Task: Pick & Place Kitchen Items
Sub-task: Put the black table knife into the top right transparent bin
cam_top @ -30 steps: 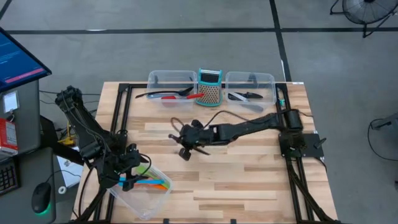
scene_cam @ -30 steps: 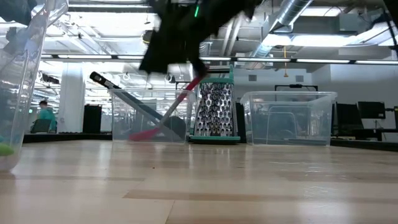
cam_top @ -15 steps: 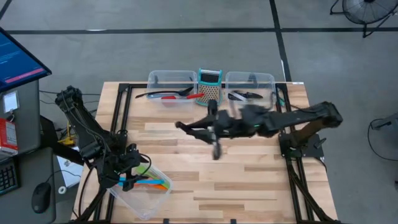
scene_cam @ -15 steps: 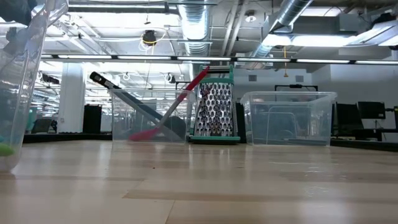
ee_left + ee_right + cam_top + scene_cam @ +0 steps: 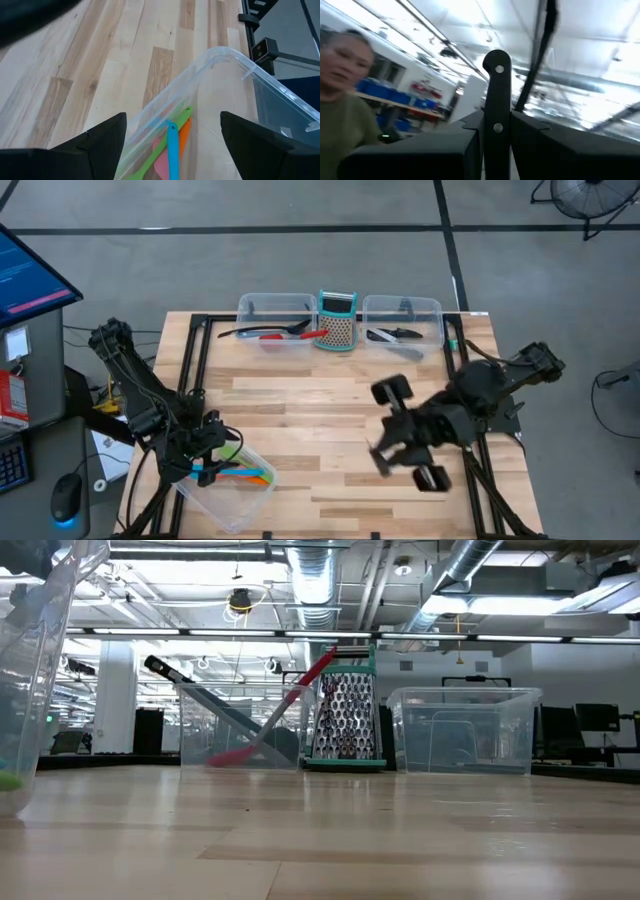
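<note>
Three clear tubs on the table, two grippers, one item in transit.

Tub, lower left of the high view (image 5: 228, 498): holds small spatulas, blue (image 5: 173, 152), green (image 5: 161, 152), orange (image 5: 183, 136) and pink (image 5: 161, 162), lying together. Judged as items already placed.

Left gripper (image 5: 171, 136): poised directly over that tub, fingers spread wide, holding nothing.

Right gripper (image 5: 400, 450): right of centre in the high view, lifted off the table, fingers clamped on a black-handled knife (image 5: 496, 102); the riveted handle stands up between them in the right wrist view. Blade not visible.

Tub, upper centre-left (image 5: 272, 309): red spoon (image 5: 290, 335) and dark utensils, leaning over its rim. Judged as already placed.

Tub, upper right (image 5: 402, 307): dark utensils inside; kind unclear.

Teal-framed grater (image 5: 338, 320): upright between the two upper tubs, no part of the task.

Progress, judged: partway; four spatulas sorted, one knife carried, several pieces already placed in the upper tubs.

A person appears beyond the table in the right wrist view.
</note>
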`<state>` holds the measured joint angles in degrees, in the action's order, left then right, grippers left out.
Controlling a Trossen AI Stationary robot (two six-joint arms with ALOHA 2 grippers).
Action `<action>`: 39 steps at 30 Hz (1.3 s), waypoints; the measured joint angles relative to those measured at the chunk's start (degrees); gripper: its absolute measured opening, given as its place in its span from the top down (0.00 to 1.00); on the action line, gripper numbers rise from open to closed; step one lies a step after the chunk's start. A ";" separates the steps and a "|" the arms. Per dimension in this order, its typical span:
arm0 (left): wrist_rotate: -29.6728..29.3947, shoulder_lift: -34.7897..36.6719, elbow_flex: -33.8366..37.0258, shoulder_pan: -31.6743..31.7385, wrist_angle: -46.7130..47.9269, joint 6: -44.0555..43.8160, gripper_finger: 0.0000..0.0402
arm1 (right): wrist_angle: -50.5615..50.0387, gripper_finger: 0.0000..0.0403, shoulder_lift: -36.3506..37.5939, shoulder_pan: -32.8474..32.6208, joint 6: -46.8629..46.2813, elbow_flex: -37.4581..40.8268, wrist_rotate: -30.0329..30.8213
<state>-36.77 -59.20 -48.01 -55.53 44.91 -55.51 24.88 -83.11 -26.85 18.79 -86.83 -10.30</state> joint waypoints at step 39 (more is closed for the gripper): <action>-0.52 0.01 0.00 0.00 0.02 1.29 0.24 | -81.53 0.87 -3.53 67.92 -4.60 6.60 22.97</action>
<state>-37.29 -59.19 -48.01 -55.53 44.93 -54.22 -56.64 -86.64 41.07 14.19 -80.23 12.67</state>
